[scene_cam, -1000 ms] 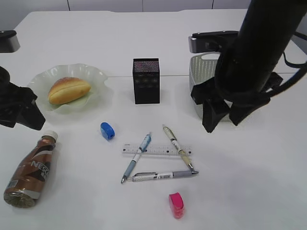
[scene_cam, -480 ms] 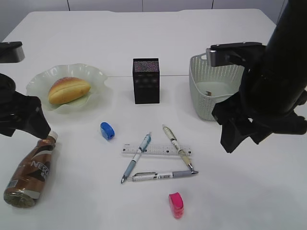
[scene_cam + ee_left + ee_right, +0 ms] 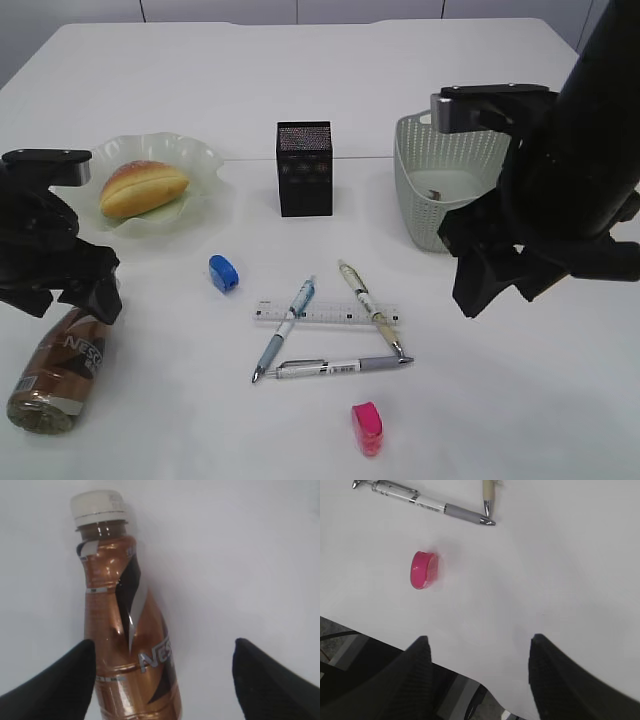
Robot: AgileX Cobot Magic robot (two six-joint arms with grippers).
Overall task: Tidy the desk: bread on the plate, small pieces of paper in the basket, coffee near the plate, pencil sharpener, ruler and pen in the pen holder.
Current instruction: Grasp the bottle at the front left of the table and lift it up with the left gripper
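A brown coffee bottle [image 3: 58, 370] lies on its side at the front left; in the left wrist view [image 3: 125, 645] its white cap points away. My left gripper [image 3: 162, 655] is open above the bottle, its left finger beside the bottle's body; in the exterior view [image 3: 85, 295] it hangs over the bottle's neck. The bread [image 3: 143, 187] lies on the pale green plate [image 3: 205, 160]. The black pen holder [image 3: 304, 168] stands mid-table. A blue sharpener [image 3: 224, 272], a pink sharpener [image 3: 367, 427], a ruler [image 3: 330, 315] and three pens [image 3: 285, 327] lie in front. My right gripper [image 3: 477, 655] is open and empty.
The pale mesh basket [image 3: 420, 215] stands at the right, partly behind my right arm, with a small piece inside. The pink sharpener [image 3: 423, 570] and a grey pen [image 3: 427, 502] show in the right wrist view, near the table's front edge.
My left gripper has moved right and down over the bottle's neck, hiding its cap in the exterior view. My right arm has swung right, off the basket, then barely moved.
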